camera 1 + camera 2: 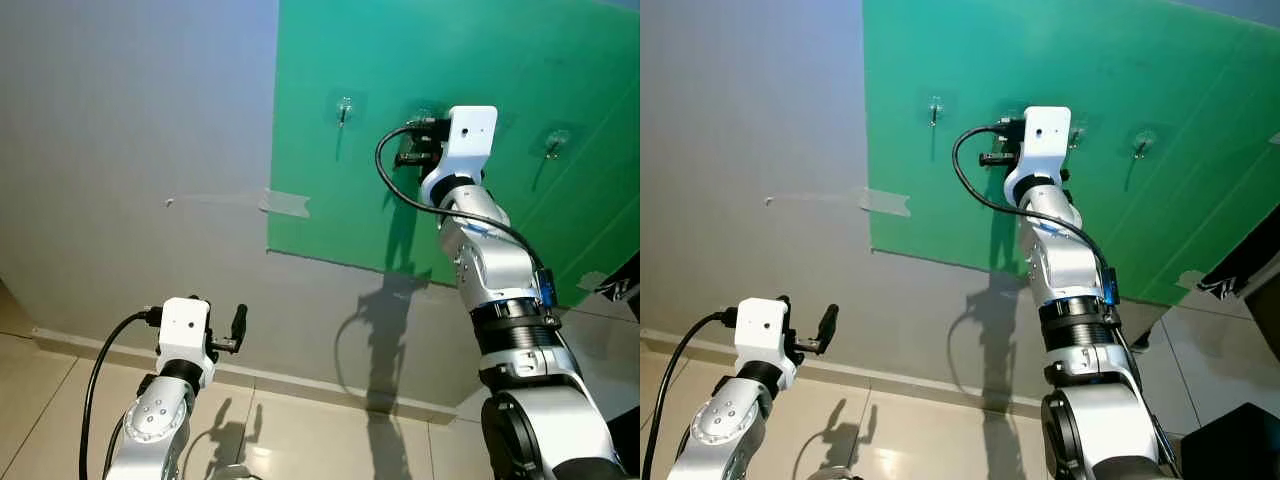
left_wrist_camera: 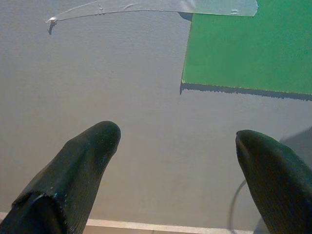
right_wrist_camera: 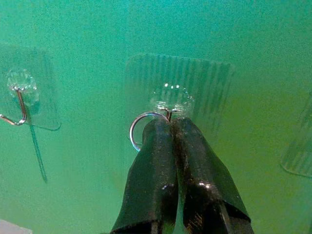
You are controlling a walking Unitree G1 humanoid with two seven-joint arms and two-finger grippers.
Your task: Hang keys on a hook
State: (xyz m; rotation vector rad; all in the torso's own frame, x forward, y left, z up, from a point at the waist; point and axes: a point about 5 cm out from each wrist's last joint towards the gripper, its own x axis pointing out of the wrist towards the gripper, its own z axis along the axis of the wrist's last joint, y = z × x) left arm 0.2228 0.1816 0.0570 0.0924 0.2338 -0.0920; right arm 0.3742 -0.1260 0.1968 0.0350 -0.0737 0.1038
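Right end effector against green board

A green board is taped to the grey wall; four clear adhesive hooks stick to the board.

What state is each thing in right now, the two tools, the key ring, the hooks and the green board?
Right tool: shut on the key ring, at the second hook from the left.
Key ring: held against the second hook from the left.
Left tool: open, low, facing the wall.
Left hook: bare.
Green board: taped to the wall.
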